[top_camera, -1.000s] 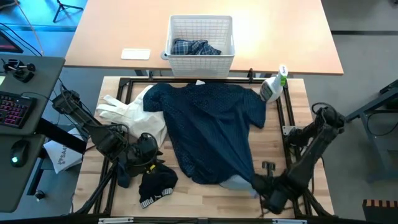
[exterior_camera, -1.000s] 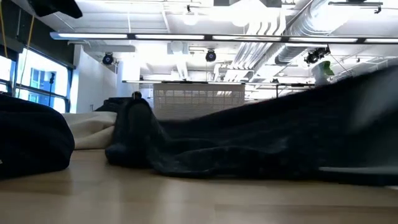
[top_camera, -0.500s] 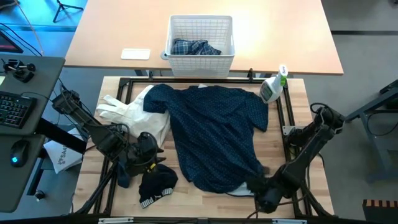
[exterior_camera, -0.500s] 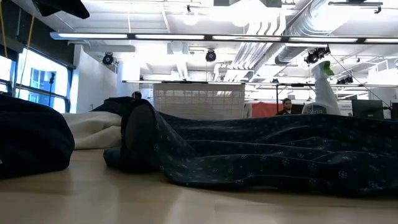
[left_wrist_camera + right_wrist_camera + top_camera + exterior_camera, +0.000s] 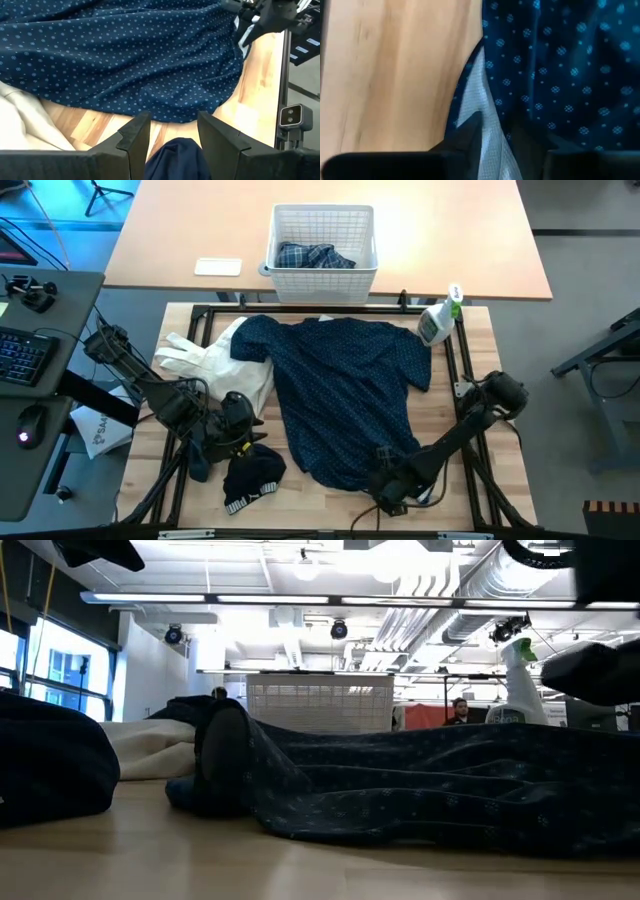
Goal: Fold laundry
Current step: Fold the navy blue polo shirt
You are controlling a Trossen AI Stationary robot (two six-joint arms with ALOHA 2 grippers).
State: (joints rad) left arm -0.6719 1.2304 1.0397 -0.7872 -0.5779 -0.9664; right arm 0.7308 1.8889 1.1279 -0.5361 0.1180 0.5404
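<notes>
Seen from above: a pale wooden slatted surface framed by black rails, with a navy short-sleeved shirt speckled with tiny white dots spread flat across the middle, collar toward the far edge and hem toward the near edge. Right end effector low at the near edge, right at the shirt's hem; up close, two dark fingers standing slightly apart over the hem, where the pale blue inner lining is turned out against bare wood; cannot tell whether any cloth is pinched between them. Left end effector raised well above the surface just beside the shirt's left edge, its dark fingers parted above a bunched piece of dark blue cloth without visibly squeezing it, the dotted shirt lying directly ahead of them. Just nearer than that end effector, a small crumpled black garment with a white striped band. Just beyond it, tucked partly under the shirt's left sleeve, a cream-coloured fabric piece. Far from both end effectors, past the shirt's collar on a second tan surface, a white lattice plastic basket holding a blue-and-white plaid garment. Near the shirt's right sleeve, a white spray bottle with a green nozzle standing upright.
</notes>
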